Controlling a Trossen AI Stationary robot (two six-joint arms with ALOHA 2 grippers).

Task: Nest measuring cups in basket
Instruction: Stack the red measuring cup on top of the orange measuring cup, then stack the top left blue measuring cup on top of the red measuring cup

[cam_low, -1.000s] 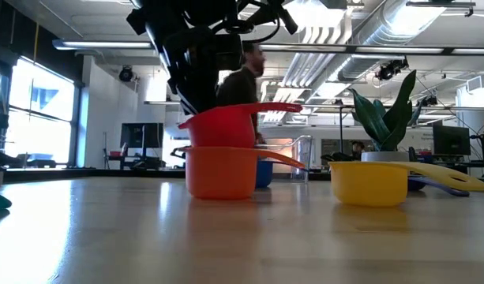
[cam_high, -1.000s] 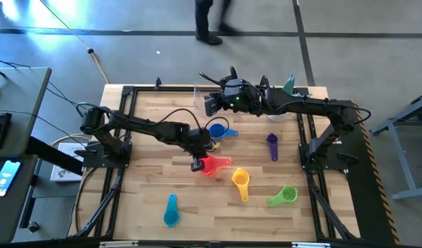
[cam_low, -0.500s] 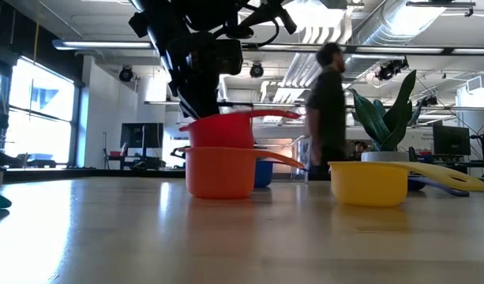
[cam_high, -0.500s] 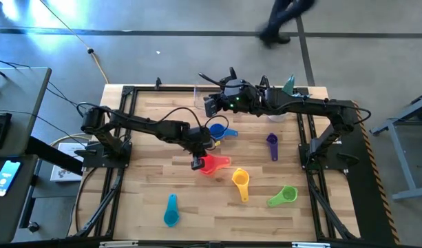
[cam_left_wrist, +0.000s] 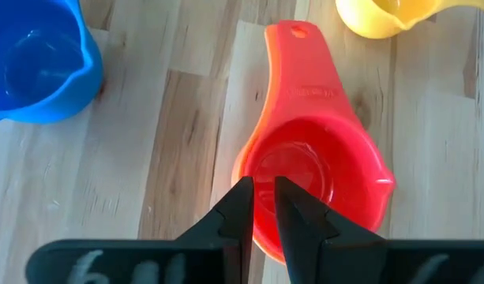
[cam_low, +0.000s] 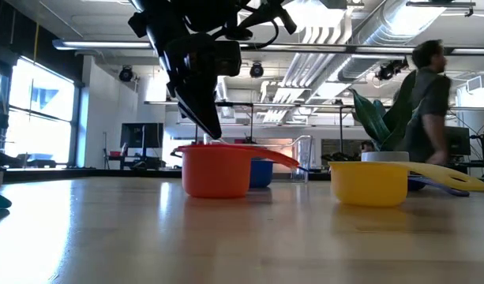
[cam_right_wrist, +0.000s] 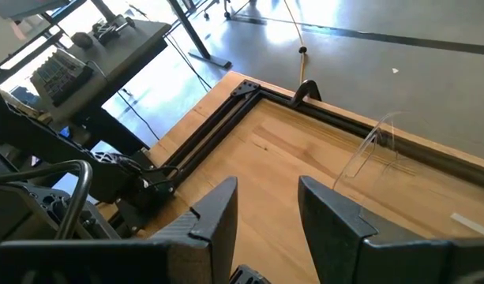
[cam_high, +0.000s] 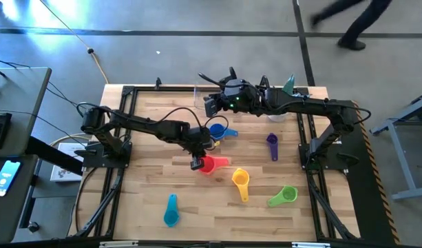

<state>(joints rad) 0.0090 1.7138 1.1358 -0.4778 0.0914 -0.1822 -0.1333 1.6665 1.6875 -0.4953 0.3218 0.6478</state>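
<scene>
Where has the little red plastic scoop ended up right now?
The red plastic measuring cup sits nested inside the orange plastic cup near the middle of the wooden table, under the left gripper, with the yellow cup beside it.

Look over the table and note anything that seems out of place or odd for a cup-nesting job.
The red cup is nested inside the orange cup out on the bare table, not in a basket. The other cups lie scattered singly. The left gripper hangs just above the red cup's rim, its fingers slightly parted.
</scene>
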